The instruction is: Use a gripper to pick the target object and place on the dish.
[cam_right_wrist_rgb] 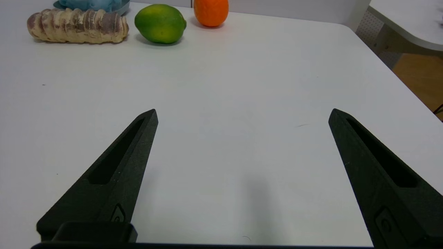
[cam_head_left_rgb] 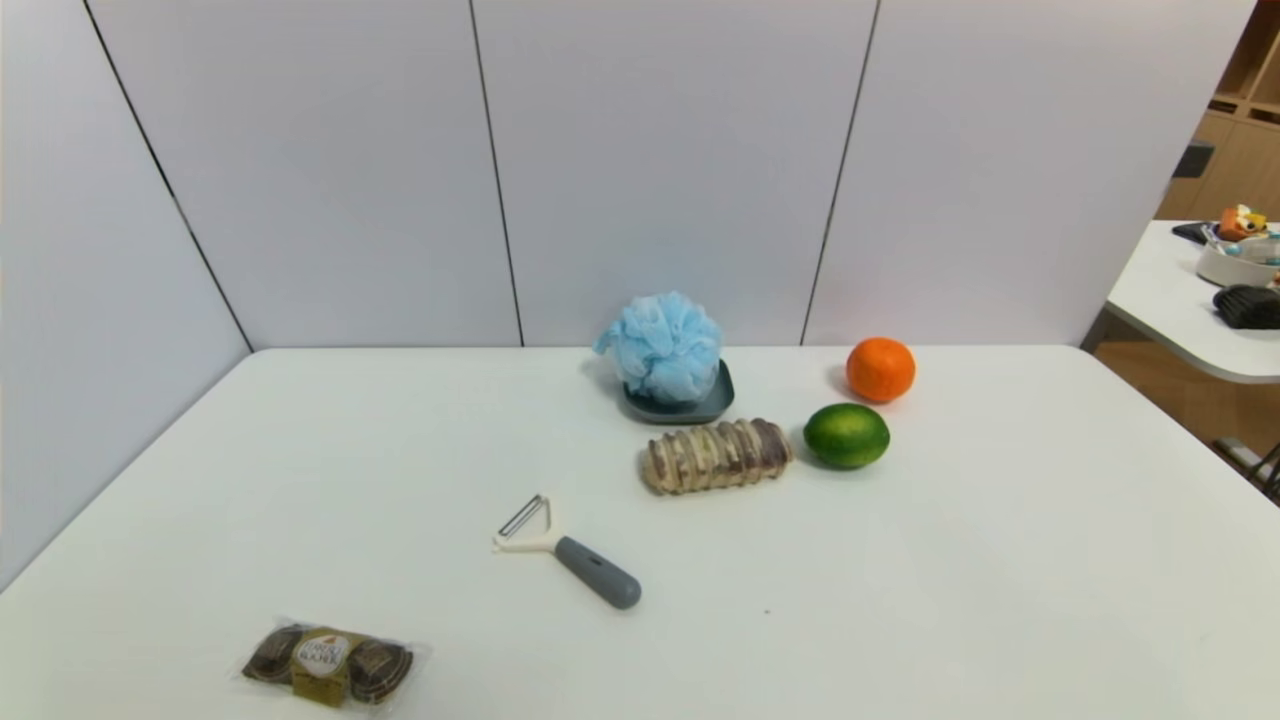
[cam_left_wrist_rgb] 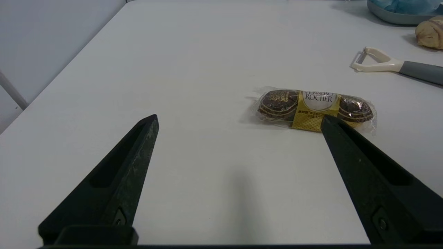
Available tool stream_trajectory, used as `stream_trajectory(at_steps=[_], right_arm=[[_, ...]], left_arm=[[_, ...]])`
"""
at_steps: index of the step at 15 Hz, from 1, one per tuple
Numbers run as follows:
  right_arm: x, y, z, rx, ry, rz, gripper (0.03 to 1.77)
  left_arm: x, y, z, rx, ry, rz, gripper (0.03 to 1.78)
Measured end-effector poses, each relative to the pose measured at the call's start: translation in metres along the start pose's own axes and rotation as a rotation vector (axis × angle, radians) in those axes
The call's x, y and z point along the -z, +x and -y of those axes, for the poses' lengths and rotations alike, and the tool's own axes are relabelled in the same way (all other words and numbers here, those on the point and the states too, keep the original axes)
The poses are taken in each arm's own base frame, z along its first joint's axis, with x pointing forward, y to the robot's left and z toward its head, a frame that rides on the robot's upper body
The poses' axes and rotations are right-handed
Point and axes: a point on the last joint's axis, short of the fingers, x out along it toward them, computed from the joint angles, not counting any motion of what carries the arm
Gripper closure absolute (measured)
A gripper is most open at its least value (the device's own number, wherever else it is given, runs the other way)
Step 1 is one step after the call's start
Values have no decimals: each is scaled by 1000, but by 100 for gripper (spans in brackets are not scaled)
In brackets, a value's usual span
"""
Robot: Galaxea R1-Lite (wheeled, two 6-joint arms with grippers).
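The fluffy light blue pouf [cam_head_left_rgb: 662,345], the target object, sits on the grey-blue square dish [cam_head_left_rgb: 690,408] at the back middle of the table. A strip of the pouf [cam_right_wrist_rgb: 91,4] and dish [cam_left_wrist_rgb: 398,16] shows at the edge of each wrist view. Neither arm appears in the head view. My left gripper [cam_left_wrist_rgb: 239,117] is open over the near left of the table, nothing between its fingers. My right gripper [cam_right_wrist_rgb: 243,111] is open over the near right, also empty, far from the dish.
A striped bread roll [cam_head_left_rgb: 716,456] lies in front of the dish; a green lime [cam_head_left_rgb: 846,435] and an orange [cam_head_left_rgb: 880,369] lie right of the dish. A peeler [cam_head_left_rgb: 570,552] lies mid-table. A chocolate pack [cam_head_left_rgb: 328,664] is near front left, just beyond the left fingertips [cam_left_wrist_rgb: 327,121]. A second table [cam_head_left_rgb: 1190,300] stands far right.
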Motion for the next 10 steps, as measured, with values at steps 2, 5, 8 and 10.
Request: stream_trajectory(at_steps=[2,5,8,10], right_arm=[[0,0,0,0,0,0,9],[0,0,0,0,-1,2,9],[0,0,0,-1,2,-1,9],[0,0,0,0,3,-1,9]], left_arm=[[0,0,0,-1,0,0,12],[0,0,0,0,0,0,12],[0,0,0,-1,0,0,12],[0,0,0,0,0,0,12]])
